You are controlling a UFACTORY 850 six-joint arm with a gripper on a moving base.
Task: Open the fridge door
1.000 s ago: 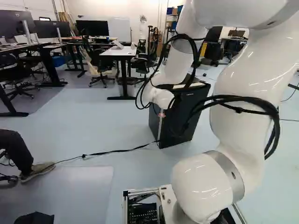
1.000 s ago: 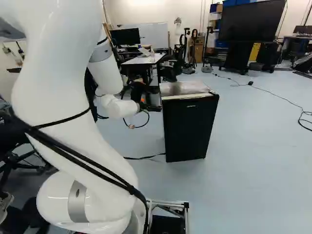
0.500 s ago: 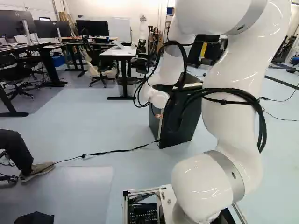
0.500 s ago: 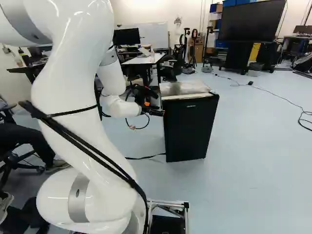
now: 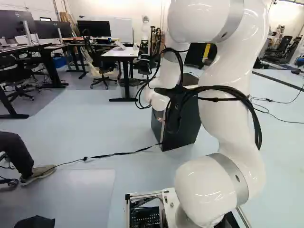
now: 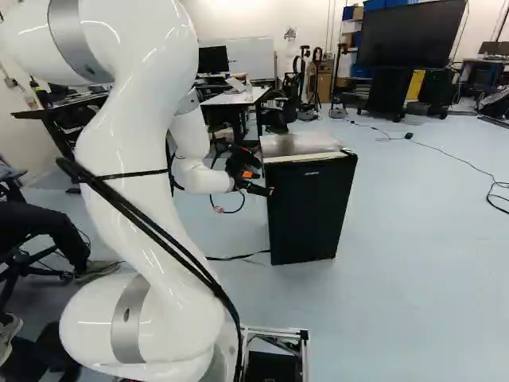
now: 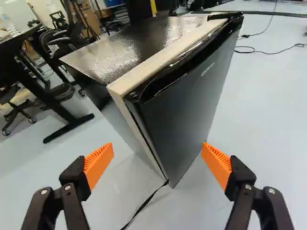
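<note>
Wrist view, 1 black fridge upright on the floor, ahead of the gripper, door closed, its lower corner seen between 2 orange pads, gripper released, pads spread wide apart.

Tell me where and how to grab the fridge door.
Take the door by its top edge, near the corner closest to the gripper, coming from above and in front. A dark recess runs along that edge and may admit a fingertip; what looks like a hinge sits at the far top corner, so the near end should swing out.
</note>
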